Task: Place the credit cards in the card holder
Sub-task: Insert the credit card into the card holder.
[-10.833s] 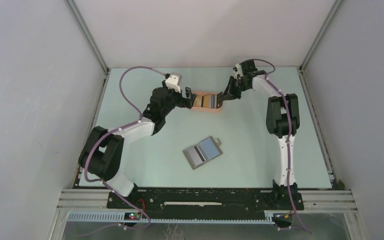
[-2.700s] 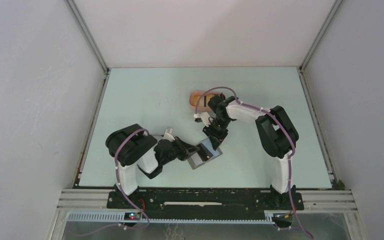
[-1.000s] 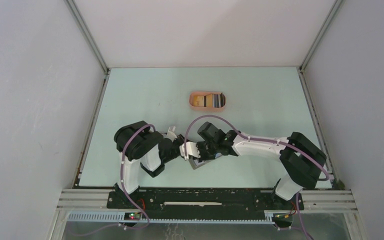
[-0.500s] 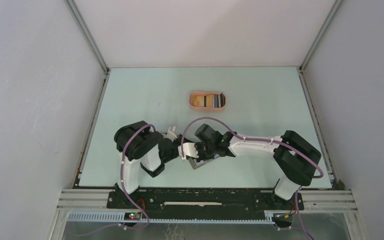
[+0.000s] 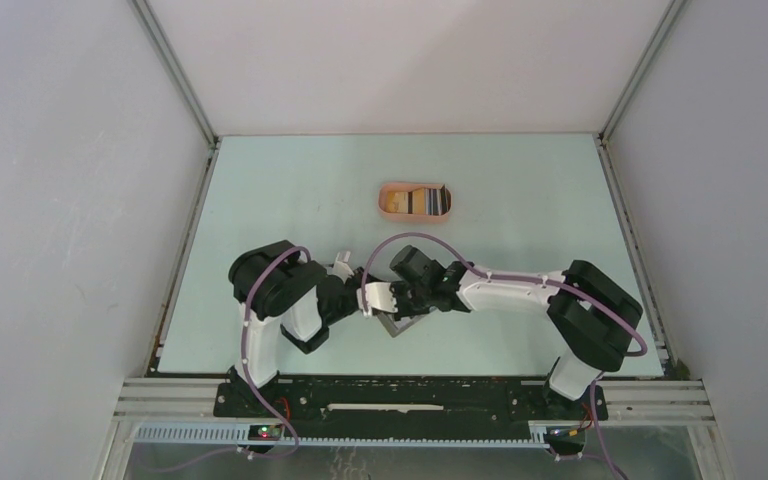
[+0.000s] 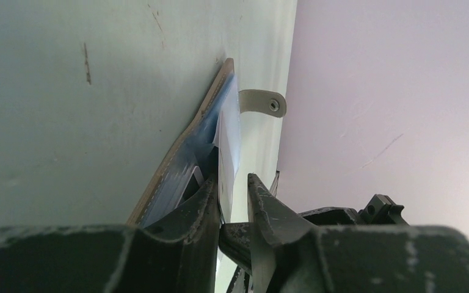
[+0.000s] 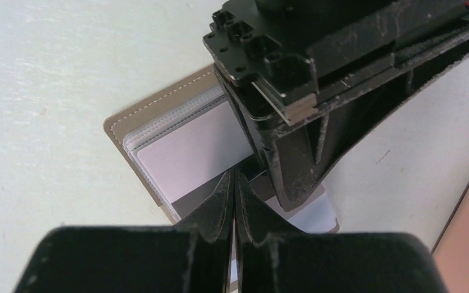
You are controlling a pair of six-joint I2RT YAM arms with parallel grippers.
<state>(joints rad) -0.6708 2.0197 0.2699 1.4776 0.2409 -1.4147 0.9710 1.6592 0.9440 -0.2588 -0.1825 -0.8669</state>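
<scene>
Even soft light, blurred wrist foregrounds

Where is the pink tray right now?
In the top view, the pink tray sits toward the far middle of the table, well beyond both grippers, with cards inside it.

— What else sits on the table (image 5: 290, 190)?

— A salmon-pink oval tray (image 5: 392, 204), toward the far edge, a little right of the middle. It lies flat on the pale green top.

— Anything around the table?

— Plain white walls (image 5: 60, 200) on the left, right and far sides, with metal frame rails (image 5: 174, 75) running up the far corners.
</scene>
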